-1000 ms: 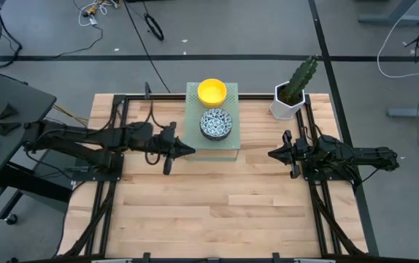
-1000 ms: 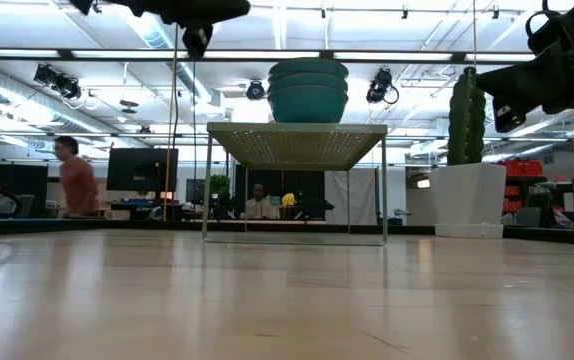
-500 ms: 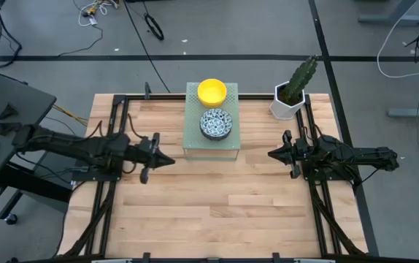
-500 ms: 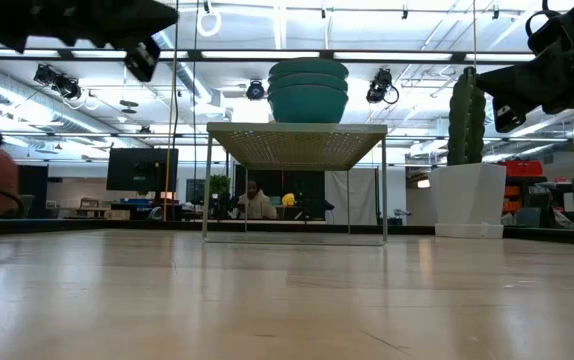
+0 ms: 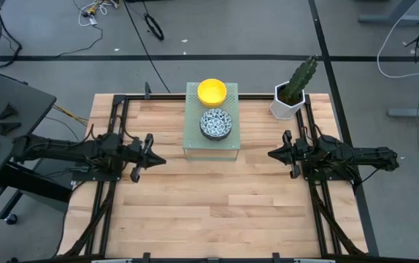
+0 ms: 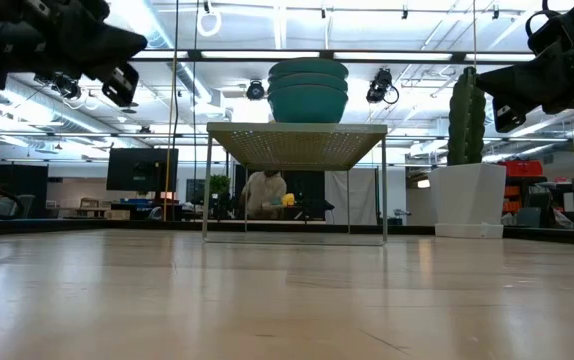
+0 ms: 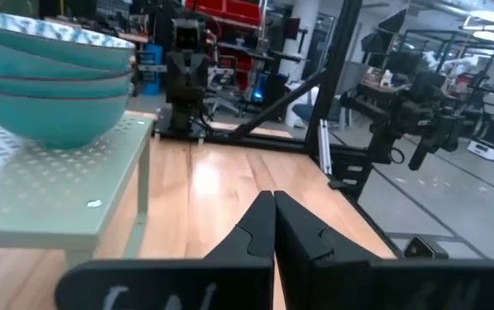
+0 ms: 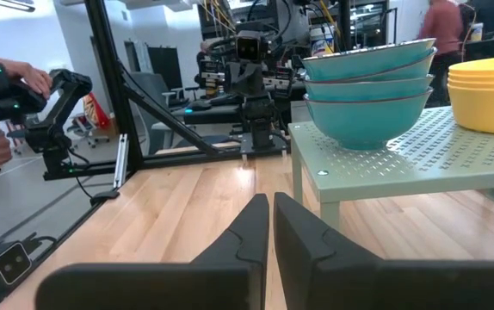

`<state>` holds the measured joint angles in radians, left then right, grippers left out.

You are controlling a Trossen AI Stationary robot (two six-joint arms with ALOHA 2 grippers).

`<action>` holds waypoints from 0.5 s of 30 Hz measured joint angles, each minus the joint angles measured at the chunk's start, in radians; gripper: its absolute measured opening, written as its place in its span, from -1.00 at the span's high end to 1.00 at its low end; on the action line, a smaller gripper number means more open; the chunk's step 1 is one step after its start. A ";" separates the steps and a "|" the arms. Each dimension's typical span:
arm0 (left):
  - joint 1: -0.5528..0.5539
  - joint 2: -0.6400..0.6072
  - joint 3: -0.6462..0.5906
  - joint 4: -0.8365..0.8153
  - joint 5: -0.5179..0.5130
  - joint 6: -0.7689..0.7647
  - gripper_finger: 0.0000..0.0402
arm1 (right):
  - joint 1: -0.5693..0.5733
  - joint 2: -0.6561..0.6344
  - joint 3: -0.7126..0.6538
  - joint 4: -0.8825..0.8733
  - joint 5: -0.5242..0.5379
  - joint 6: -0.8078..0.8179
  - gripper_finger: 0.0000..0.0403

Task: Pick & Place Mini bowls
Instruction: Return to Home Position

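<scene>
Two stacks of mini bowls stand on a pale green perforated stand (image 5: 211,148) at the table's far middle. The plain yellow stack (image 5: 212,91) is on its far part. The blue-patterned stack (image 5: 216,123), teal on the outside (image 7: 49,86) (image 8: 367,95), sits nearer. My left gripper (image 5: 158,158) (image 7: 273,202) hovers shut, left of the stand and pointing at it. My right gripper (image 5: 270,154) (image 8: 270,202) hovers shut, right of the stand and facing it. Neither gripper holds anything.
A white hexagonal pot with a cactus (image 5: 291,98) stands at the table's far right, close behind my right arm. Dark metal frames run along the left and right table sides. Bare wood lies in the middle and near part of the table (image 5: 209,204). People move in the room behind.
My left gripper has drawn back from the stand's left edge toward the table's left edge, staying shut and empty. In the low view it has also come down somewhat. The bowls and my right arm have kept still.
</scene>
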<state>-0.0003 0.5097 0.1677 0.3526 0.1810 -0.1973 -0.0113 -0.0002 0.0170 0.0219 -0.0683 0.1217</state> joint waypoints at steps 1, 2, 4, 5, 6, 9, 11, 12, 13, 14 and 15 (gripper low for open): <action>0.005 -0.015 -0.010 0.001 0.000 0.000 1.00 | 0.000 0.000 0.000 0.000 0.000 0.000 0.87; 0.008 -0.032 -0.020 0.001 0.000 0.003 1.00 | 0.000 0.000 0.000 0.000 0.000 0.000 0.87; 0.016 -0.066 -0.033 0.004 0.000 0.016 1.00 | 0.000 0.000 0.000 0.000 0.000 0.000 0.87; 0.018 -0.081 -0.039 0.006 0.000 0.024 1.00 | 0.000 0.000 0.000 0.000 0.000 0.000 0.87; 0.021 -0.097 -0.045 0.007 0.000 0.026 1.00 | 0.000 0.000 0.000 0.000 0.000 0.000 0.87; 0.030 -0.141 -0.055 0.012 -0.005 0.031 1.00 | 0.000 0.000 0.000 0.000 0.000 0.000 0.87; 0.033 -0.167 -0.068 0.027 -0.008 0.040 1.00 | 0.000 0.000 0.000 0.000 0.000 0.000 0.87; 0.036 -0.177 -0.073 0.038 -0.009 0.045 1.00 | 0.000 0.000 0.000 0.000 0.000 0.000 0.87; 0.038 -0.187 -0.079 0.041 -0.009 0.047 1.00 | 0.000 0.000 0.000 0.000 0.000 0.000 0.87; 0.040 -0.193 -0.082 0.040 -0.009 0.047 1.00 | 0.000 0.000 0.000 0.000 0.000 0.000 0.87; 0.044 -0.194 -0.085 0.042 -0.009 0.047 1.00 | 0.000 0.000 0.000 0.000 0.000 0.000 0.87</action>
<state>0.0433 0.3160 0.0829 0.3942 0.1719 -0.1505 -0.0113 -0.0002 0.0170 0.0219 -0.0681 0.1217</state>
